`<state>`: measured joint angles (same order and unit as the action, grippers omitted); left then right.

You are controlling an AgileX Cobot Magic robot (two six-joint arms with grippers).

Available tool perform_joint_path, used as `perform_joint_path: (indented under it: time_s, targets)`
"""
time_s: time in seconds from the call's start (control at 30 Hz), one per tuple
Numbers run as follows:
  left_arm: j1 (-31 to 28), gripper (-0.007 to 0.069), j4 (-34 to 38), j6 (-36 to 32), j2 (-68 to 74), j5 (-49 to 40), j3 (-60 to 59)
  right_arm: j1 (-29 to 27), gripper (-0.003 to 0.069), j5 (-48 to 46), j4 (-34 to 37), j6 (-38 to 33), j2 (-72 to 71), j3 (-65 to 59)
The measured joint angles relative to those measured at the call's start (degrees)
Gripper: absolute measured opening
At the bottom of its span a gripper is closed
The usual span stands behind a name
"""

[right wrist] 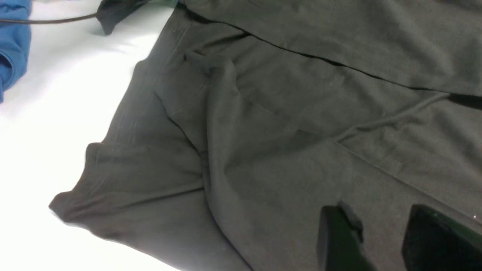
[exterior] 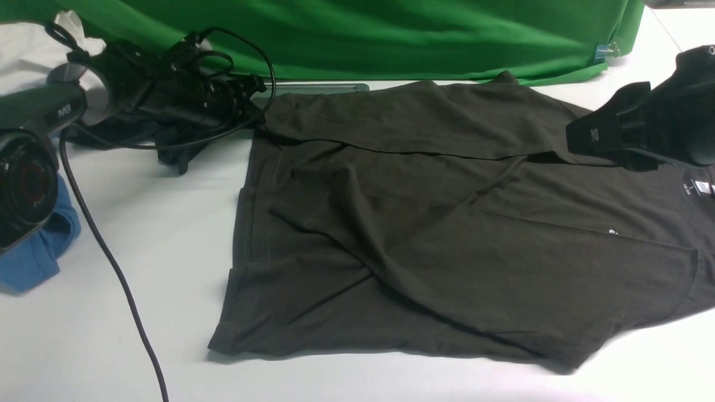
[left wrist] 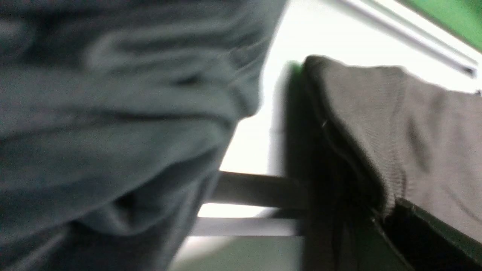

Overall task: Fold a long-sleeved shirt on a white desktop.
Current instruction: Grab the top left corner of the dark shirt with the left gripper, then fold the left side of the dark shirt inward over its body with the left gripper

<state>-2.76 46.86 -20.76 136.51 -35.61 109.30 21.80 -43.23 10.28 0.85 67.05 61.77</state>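
**A:** Start nearest us. What lies at six o'clock?

**B:** The near edge of the large, dark olive-brown knit long-sleeved shirt (exterior: pixel 447 251). It lies flat on the broad matte white desktop (exterior: pixel 139 335), spreading from the centre out past three o'clock. The hem faces nine o'clock and the neck label three, with the sleeves laid in over the body.

**A:** Anything beside it?

**B:** A crumpled bright blue shirt (exterior: pixel 33 257) at eight o'clock, well apart from it. A thin black cable (exterior: pixel 111 262) trails between the two.

**A:** And the right gripper (right wrist: pixel 380 210)?

**B:** It hovers at three o'clock over the collar end. Its jaws stand parted with nothing between them.

**A:** The left gripper (exterior: pixel 256 103)?

**B:** It is farther off, at eleven o'clock, by the far hem corner. Its wrist view shows ribbed olive knit draped against one finger (left wrist: pixel 312 169), with a bunched charcoal-grey garment (left wrist: pixel 113 131) just beside. The jaws are clenched on the cloth.

**A:** How will the shirt handle?

**B:** By my judgement it is soft, light and limp. It will sag from any pinch, drag across the top and carry its wrinkles along. I would take it by the stitched hem corners and the shoulders, where the layers are firmer, and mind how many layers get caught.

**A:** And beyond?

**B:** The draped green cloth backdrop (exterior: pixel 391 33) at twelve o'clock.
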Motion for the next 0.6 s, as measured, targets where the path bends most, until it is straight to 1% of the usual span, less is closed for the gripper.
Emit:
perform_joint_path:
  time_s: [0.2, 0.3, 0.43, 0.53, 0.6]
  targets:
    - [0.0, 0.0061, -0.1, -0.1, -6.3, -4.4, 0.0, 0.0, 0.0241, 0.0, 0.0, 0.1, 0.0, 0.0]
    - [0.0, 0.0061, -0.5, -0.2, -12.0, -10.6, 0.0, 0.0, 0.0241, 0.0, 0.0, 0.1, 0.0, 0.0]
    - [0.8, 0.0061, -1.3, 0.0, -16.4, -16.1, 0.0, 0.0, 0.0241, 0.0, 0.0, 0.1, 0.0, 0.0]
    - [2.1, 0.0061, -3.3, 0.8, -18.6, -21.0, 0.0, 0.0, 0.0241, 0.0, -0.1, 0.1, 0.0, 0.0]
    - [3.9, 0.0061, -6.7, 2.0, -19.1, -24.0, 0.0, 0.0, 0.0241, -0.1, -0.3, 0.1, 0.0, 0.0]
